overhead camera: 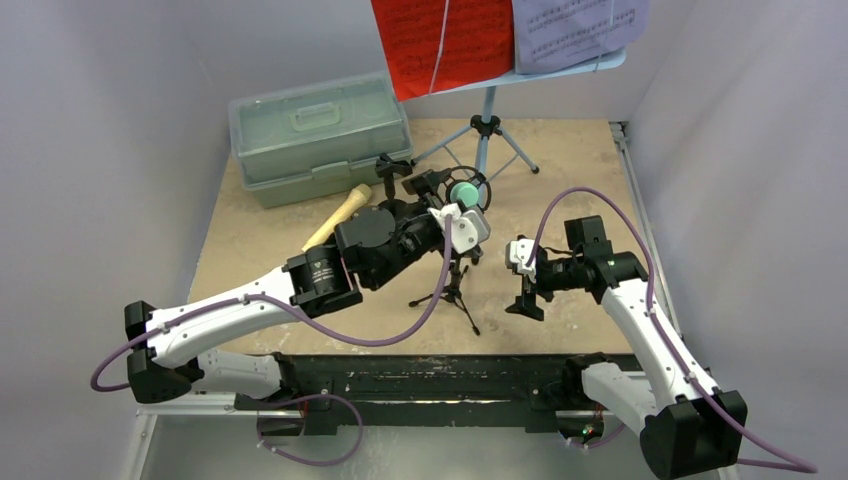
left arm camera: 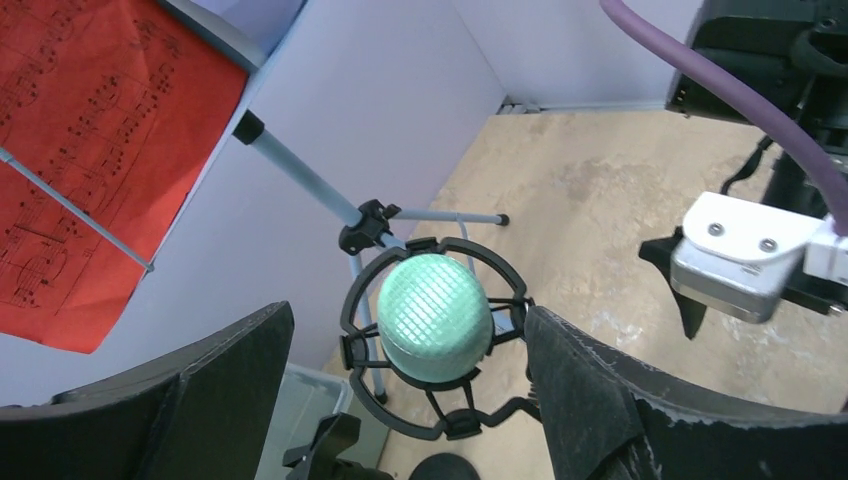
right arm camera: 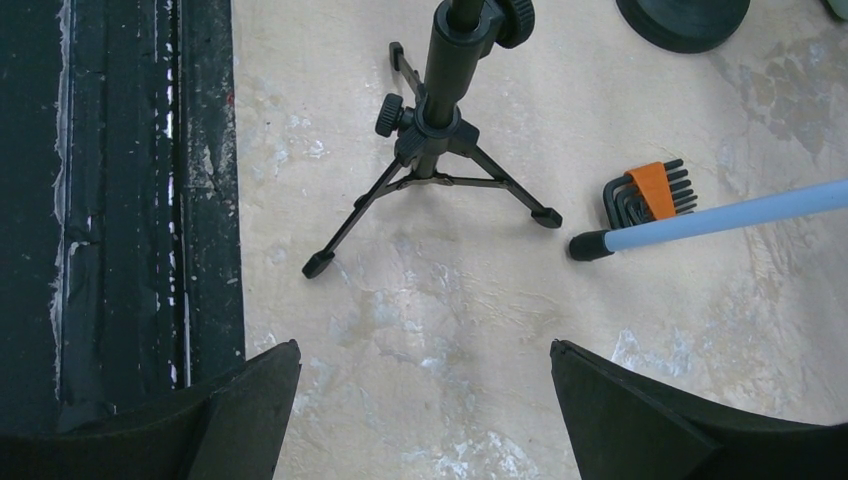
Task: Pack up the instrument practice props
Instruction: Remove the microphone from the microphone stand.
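Left gripper [left arm camera: 408, 312] has its jaws apart. The teal microphone [left arm camera: 435, 315] sits between its fingers in the ring-top holder [left arm camera: 352, 300], and neither finger clearly touches it. Just beyond rises the pole of the light-blue music rack [left arm camera: 300, 175], with the red sheet [left arm camera: 80, 150] up to the left. Right gripper [right arm camera: 422, 350] is spread wide and grasps nothing above the table [right arm camera: 400, 300]. A black tripod [right arm camera: 430, 140] stands ahead of it, and a rack leg [right arm camera: 720, 215] and hex keys [right arm camera: 650, 195] lie ahead to its right.
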Robot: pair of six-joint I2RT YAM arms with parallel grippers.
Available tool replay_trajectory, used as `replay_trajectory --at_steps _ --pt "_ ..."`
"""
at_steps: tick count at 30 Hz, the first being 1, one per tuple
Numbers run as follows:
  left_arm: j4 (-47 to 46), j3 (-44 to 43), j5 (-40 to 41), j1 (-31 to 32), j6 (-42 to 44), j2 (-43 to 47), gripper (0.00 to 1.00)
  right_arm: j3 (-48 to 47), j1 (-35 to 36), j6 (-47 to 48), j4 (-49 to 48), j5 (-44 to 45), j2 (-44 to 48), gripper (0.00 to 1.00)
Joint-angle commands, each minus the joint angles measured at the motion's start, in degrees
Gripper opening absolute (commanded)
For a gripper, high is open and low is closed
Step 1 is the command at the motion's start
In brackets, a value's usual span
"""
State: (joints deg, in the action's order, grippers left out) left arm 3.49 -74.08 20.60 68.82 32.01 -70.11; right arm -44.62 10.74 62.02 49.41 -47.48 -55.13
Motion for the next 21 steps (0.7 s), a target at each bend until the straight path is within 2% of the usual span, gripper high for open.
replay_trajectory --at_steps 1,4,13,17,21 --pt "-7.6 1.0 -2.2 -2.1 2.0 -1.2 0.83 0.1 -0.3 1.0 0.9 -1.5 -0.1 0.99" --pt "-8.0 0.9 -3.6 -2.9 1.7 -2.3 0.74 0.1 -0.3 1.1 1.0 -1.5 -0.1 0.99" --pt "-6.4 1.1 -7.3 -4.9 0.0 -3.6 0.7 0.1 -0.3 1.3 1.2 -1.5 -0.2 0.99" --pt "-6.4 1.5 -8.1 -5.8 -0.3 -3.8 0.49 0.0 -0.3 1.4 1.2 -1.6 -0.2 0.99" --pt "-6.2 1.1 -8.6 -5.9 -0.5 -3.8 0.18 0.0 -0.3 1.4 1.3 -1.6 -0.2 0.99"
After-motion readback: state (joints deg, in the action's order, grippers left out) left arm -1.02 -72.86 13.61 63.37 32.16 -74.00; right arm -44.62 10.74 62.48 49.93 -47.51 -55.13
